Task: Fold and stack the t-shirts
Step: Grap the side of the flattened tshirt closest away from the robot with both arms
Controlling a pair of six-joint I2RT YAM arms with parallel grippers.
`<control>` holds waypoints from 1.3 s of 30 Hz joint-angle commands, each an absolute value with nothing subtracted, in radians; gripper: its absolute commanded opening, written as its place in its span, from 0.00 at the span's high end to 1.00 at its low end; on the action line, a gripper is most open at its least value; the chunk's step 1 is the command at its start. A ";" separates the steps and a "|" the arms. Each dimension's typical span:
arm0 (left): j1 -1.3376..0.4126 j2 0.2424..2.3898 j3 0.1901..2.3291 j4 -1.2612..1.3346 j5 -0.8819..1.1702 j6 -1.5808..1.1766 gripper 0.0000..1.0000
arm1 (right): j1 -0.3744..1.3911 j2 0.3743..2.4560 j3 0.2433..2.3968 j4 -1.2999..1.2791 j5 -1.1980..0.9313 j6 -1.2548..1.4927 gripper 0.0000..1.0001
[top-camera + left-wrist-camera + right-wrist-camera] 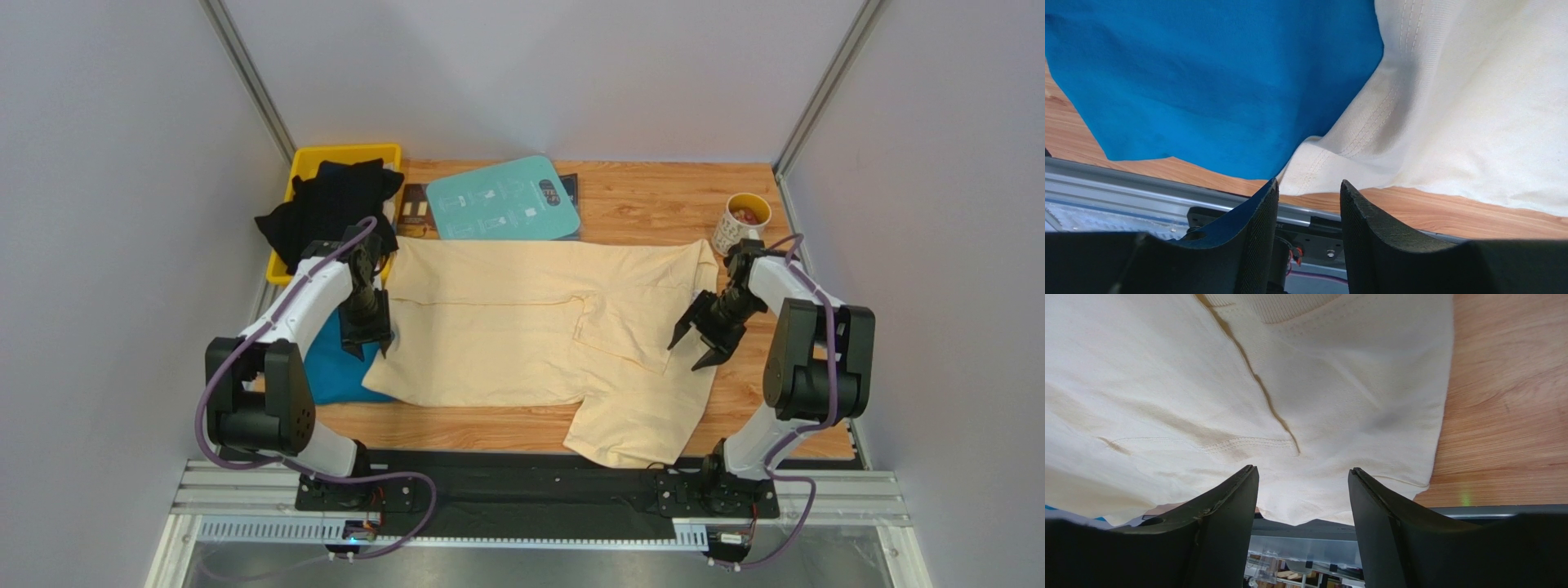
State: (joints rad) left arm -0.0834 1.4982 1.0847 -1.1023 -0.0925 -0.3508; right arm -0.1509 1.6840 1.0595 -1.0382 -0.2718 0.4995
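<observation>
Overhead view: a cream shirt (528, 325) lies spread on a wooden desk (650, 202). Its long axis runs left to right, and its near right part reaches the desk's near edge. The left pincer (368, 343) hangs over the shirt's left edge and the right pincer (693, 353) over its right edge, so each arm is nearer its own side. A blue shirt (329, 368) lies under the left arm, touching the cream one. Black shirts (329, 202) are heaped on a yellow bin (350, 152) at the far left.

Left wrist view: the jaws stand moderately apart and hold nothing. A cream hem corner lies just ahead of them, with blue cloth beside it.

Right wrist view: the jaws stand wide and empty. Cream cloth lies directly ahead, and its edge meets bare desk to the right.

The next fold probably starts with a grip on one of these side edges.
</observation>
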 commanded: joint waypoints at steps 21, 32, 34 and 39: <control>0.018 1.480 0.996 -1.088 0.021 -0.443 0.51 | -0.146 1.755 1.226 -1.061 -0.348 0.476 0.39; 0.025 1.499 0.992 -1.081 0.003 -0.436 0.52 | -0.147 1.764 1.230 -1.057 -0.357 0.471 0.39; 0.026 1.511 1.006 -1.089 0.003 -0.434 0.51 | -0.147 1.763 1.224 -1.052 -0.362 0.472 0.39; 0.032 1.535 1.057 -1.097 -0.024 -0.426 0.51 | -0.147 1.761 1.216 -1.042 -0.371 0.474 0.39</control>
State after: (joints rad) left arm 0.0193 1.5185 0.9928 -1.0878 0.0036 -0.4252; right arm -0.1509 1.7622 1.2072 -1.0557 -0.3508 0.4816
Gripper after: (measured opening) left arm 0.487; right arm 0.610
